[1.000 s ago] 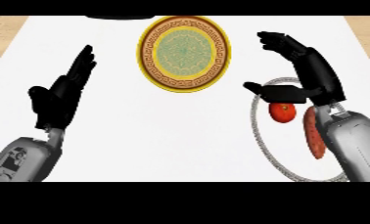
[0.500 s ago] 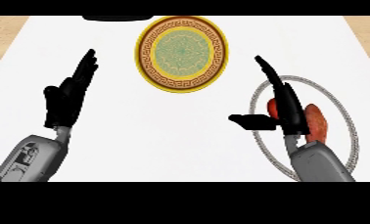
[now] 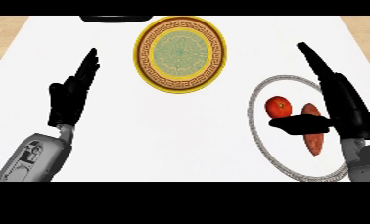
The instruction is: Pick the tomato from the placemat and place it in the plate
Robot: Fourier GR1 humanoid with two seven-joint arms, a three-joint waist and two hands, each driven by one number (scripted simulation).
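Note:
A small red tomato [image 3: 278,105] lies on a round white placemat [image 3: 269,154] with a grey patterned rim at the right. Beside it lies an orange-brown sweet potato [image 3: 315,140], partly covered by my thumb. My right hand [image 3: 339,100] stands open on edge over the mat's right side, fingers straight and pointing away, thumb stretched left just below the tomato. The tomato is free of the hand. A yellow plate [image 3: 180,54] with a green centre and brown patterned band sits at the top middle, with nothing on it. My left hand [image 3: 70,96] rests open at the left.
A dark object [image 3: 115,18] shows at the counter's far edge, left of the plate. The white counter top [image 3: 180,135] spreads between the hands, with wooden floor at the top corners.
My right hand has straightened from a curl and moved right, off the tomato, which now shows whole on the mat. The left hand has barely moved.

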